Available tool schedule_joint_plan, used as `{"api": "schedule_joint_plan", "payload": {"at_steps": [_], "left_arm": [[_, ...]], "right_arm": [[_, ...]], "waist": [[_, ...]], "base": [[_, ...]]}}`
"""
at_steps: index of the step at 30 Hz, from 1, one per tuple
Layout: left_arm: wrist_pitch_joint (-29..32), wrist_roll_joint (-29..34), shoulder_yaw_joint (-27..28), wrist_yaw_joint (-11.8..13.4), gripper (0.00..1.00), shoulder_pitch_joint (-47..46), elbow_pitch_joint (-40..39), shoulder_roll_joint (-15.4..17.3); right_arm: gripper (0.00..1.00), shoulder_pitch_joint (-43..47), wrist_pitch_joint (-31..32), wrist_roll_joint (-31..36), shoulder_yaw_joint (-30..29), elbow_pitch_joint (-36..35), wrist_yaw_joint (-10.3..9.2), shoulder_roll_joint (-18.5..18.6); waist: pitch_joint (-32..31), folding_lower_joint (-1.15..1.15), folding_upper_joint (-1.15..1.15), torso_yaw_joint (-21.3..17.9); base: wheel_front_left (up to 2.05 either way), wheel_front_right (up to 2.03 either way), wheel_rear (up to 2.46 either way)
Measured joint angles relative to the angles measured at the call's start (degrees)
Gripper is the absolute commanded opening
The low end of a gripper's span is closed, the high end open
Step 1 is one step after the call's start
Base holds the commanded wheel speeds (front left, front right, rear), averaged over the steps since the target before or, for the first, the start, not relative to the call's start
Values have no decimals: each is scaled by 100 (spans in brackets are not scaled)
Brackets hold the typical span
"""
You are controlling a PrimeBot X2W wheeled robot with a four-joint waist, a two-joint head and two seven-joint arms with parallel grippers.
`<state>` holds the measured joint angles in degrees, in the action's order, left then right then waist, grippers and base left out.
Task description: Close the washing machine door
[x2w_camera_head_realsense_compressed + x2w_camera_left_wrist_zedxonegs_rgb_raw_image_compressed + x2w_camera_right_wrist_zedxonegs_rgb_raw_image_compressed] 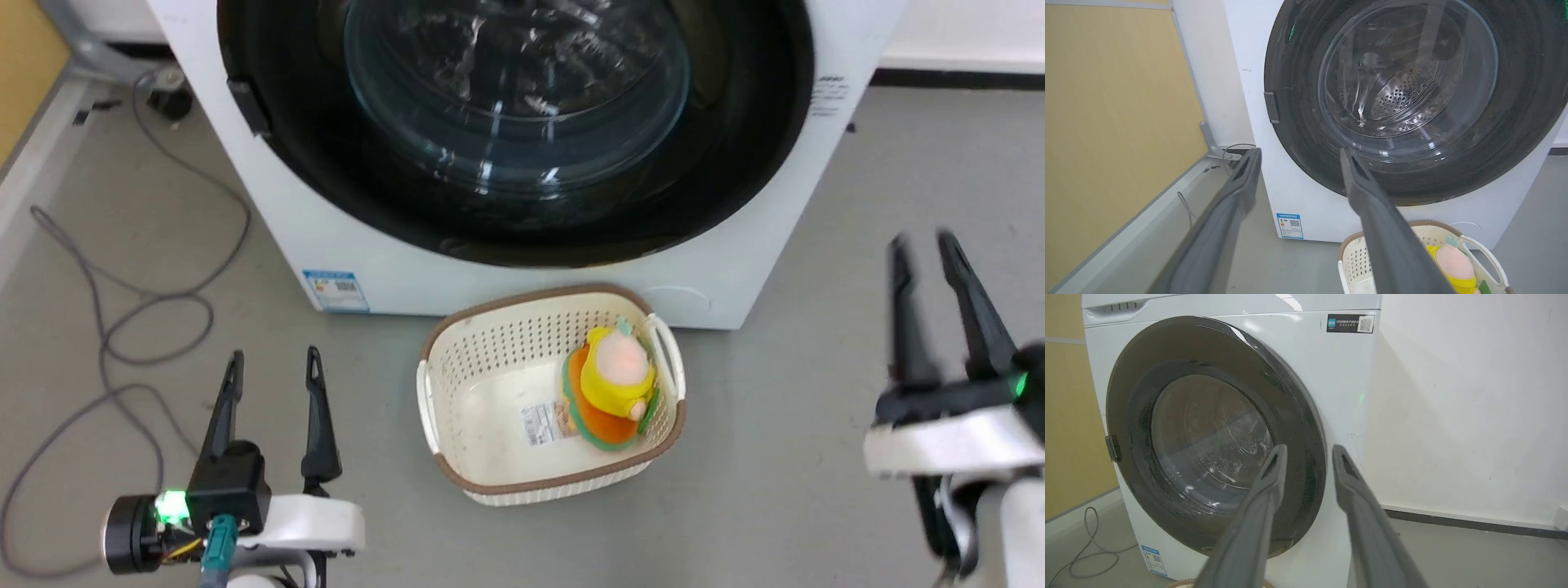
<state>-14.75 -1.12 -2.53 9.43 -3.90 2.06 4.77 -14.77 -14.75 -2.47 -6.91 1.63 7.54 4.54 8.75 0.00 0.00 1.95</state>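
Washing machine door (514, 106) lies flush against the front of the washing machine (392, 269), with the steel drum visible through its glass. Left gripper (273, 359) is in front of the machine's lower left corner, below the blue label (336, 291), fingers spread wide and empty. Right gripper (922, 241) is off the machine's right side, fingers parted narrowly and gripping nothing, while a cream basket (457, 359) with a plush toy (616, 384) sits just before the machine.
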Motion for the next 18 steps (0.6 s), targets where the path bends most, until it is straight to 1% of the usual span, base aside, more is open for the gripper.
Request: {"api": "schedule_joint_plan", "payload": {"at_steps": [7,9,12,16,17,18], "left_arm": [[0,0,-23,-5,100,192,66,2],[0,1,-51,-46,100,242,102,0],[0,-1,-68,-55,100,318,151,-5],[0,-7,-79,-73,100,389,207,-7],[0,-7,-86,-104,0,397,220,-5],[7,-7,-87,-104,0,398,222,-10]], "right_arm": [[100,738,0,-174,142,21,0,-122],[100,894,-1,-304,209,62,0,-129],[100,1098,0,-505,287,107,0,-134],[100,1235,0,-571,363,138,0,-135],[0,1250,0,-571,371,148,0,-136],[0,1253,2,-569,370,153,0,-136]], "waist": [[-262,0,0,-114],[-330,0,0,-133],[-430,0,0,-146],[-524,0,0,-151],[-546,0,0,-146],[-556,-1,0,-143]], "base": [[0,0,0],[0,0,0],[0,0,0],[0,0,0],[0,0,0],[0,0,0]]}}
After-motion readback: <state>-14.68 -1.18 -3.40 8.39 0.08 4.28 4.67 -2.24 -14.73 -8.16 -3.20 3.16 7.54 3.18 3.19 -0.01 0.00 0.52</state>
